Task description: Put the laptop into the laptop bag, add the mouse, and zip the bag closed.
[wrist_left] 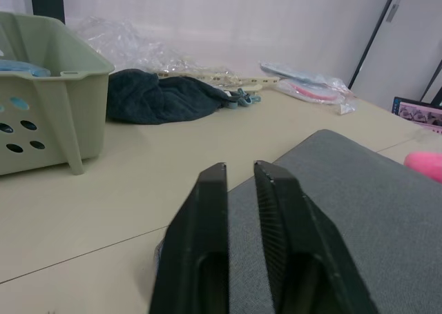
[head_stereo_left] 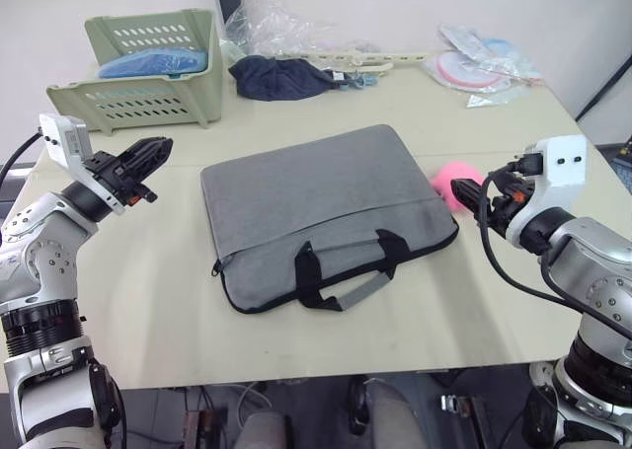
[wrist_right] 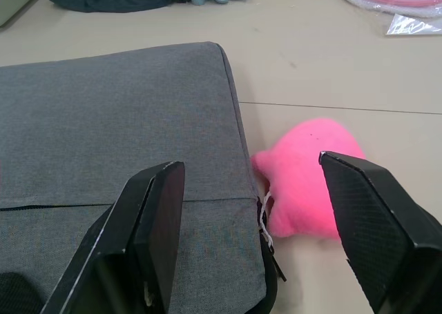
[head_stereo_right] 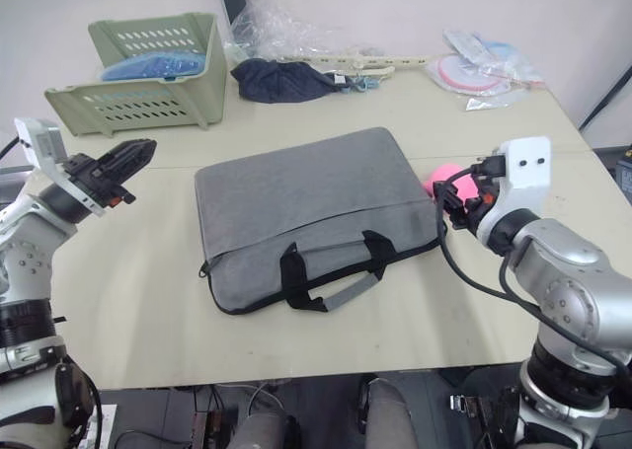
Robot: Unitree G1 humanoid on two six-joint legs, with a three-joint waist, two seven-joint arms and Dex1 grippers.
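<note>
Laptop bag [head_stereo_left: 321, 212] lies flat at centre frame, its handles toward the lower edge, and neither gripper grips it. Right gripper [wrist_right: 252, 238], at the frame's right, has its fingers spread wide and empty, aimed at the bag's right end where the zipper finishes beside a fuzzy pink lump [wrist_right: 311, 179]. Left gripper [wrist_left: 240, 183], at the left, is nearly pinched together on nothing, near the bag's left edge. To zip cleanly, I judge one gripper should pin the fabric while the other pinches the zipper pull and draws along the seam.
</note>
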